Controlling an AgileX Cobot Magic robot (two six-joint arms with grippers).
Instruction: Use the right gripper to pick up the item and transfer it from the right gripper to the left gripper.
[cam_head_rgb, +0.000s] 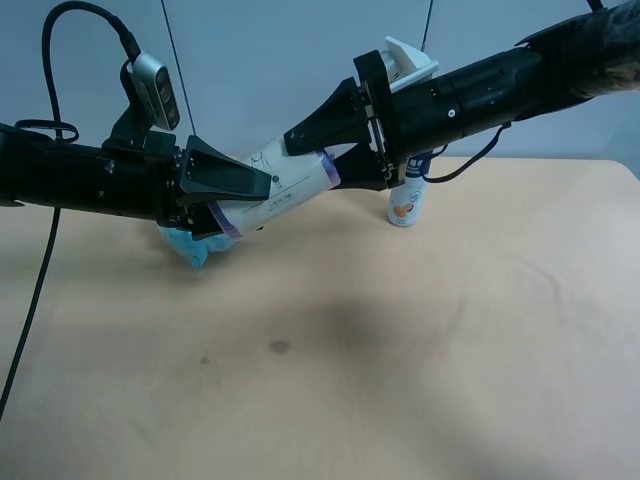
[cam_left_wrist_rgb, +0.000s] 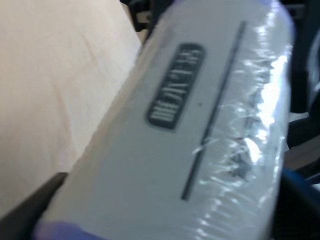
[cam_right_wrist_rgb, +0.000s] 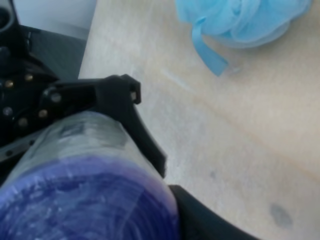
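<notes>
Cylinder roll (cam_head_rgb: 285, 190), stout, white, wrapped in clear film with purple ends, is held tilted in the air above the beige desk (cam_head_rgb: 450, 350), bridging both grippers. Fingers (cam_right_wrist_rgb: 142, 130) of the black right gripper (cam_head_rgb: 320, 160), with a white block at its wrist, are clamped on the higher end. Fingers of the black left gripper (cam_head_rgb: 250, 205), with a grey camera module on top, are closed against the lower end. A fluffy light-blue bath pouf (cam_head_rgb: 190, 250) lies on the desk beneath the left gripper. A slim white bottle (cam_head_rgb: 405, 200) stands upright below the right gripper.
</notes>
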